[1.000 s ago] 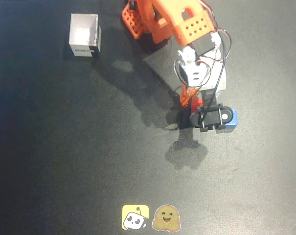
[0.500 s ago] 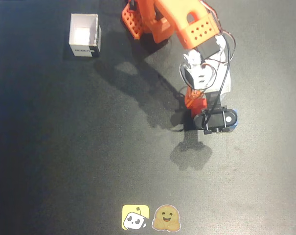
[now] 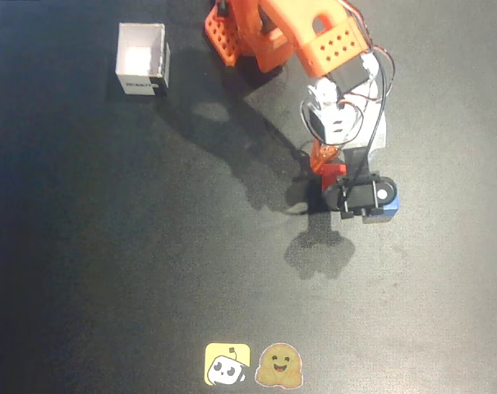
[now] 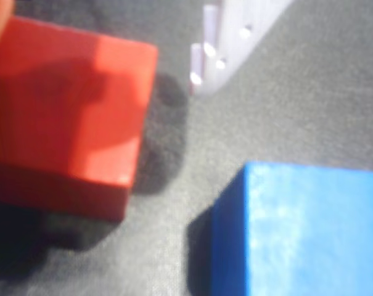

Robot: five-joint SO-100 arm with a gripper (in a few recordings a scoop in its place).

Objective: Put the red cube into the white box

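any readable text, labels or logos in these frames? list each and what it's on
White box: dark label strip on its side carries light lettering, too small and blurred to read.
Yellow sticker on the table: cartoon figure, no words.
Brown sticker beside it: smiling face with hands, no words.
Red cube and blue cube: plain faces, no text.

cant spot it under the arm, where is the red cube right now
In the wrist view the red cube sits on the black mat at upper left, apart from the blue cube at lower right.
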